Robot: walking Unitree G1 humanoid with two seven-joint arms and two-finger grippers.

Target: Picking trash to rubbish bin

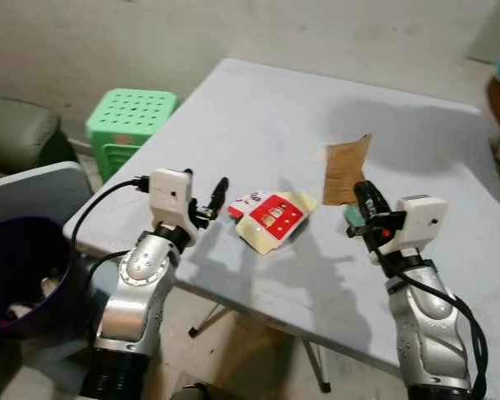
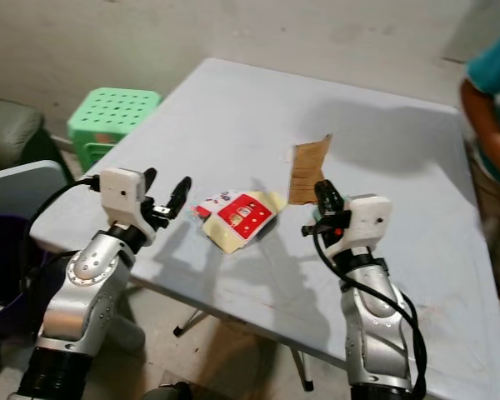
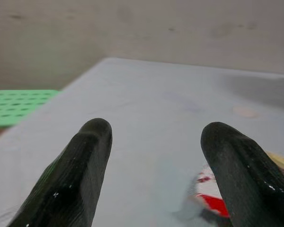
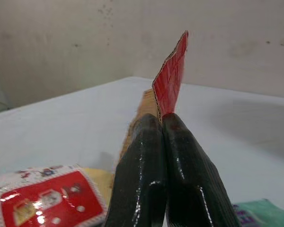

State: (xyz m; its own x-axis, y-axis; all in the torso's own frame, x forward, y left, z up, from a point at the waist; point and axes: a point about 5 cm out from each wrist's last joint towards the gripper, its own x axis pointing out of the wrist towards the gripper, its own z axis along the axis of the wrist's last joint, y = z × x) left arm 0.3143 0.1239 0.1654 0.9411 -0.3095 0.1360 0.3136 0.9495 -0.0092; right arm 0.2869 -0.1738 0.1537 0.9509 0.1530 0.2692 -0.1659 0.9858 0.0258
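Right gripper [image 1: 365,200] pinches card [image 1: 347,169] by its edge; thin grip may slip en route to bin [image 1: 17,275]. Left gripper [image 1: 214,200] wide beside packet [image 1: 271,218].

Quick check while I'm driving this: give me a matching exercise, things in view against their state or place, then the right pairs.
1. cardboard piece
2. snack packet
3. left gripper
4. green stool

A. open, beside the packet
B. on the floor by the table
C. pinched in the right gripper
D. lying flat between the two arms

Pairs: 1-C, 2-D, 3-A, 4-B
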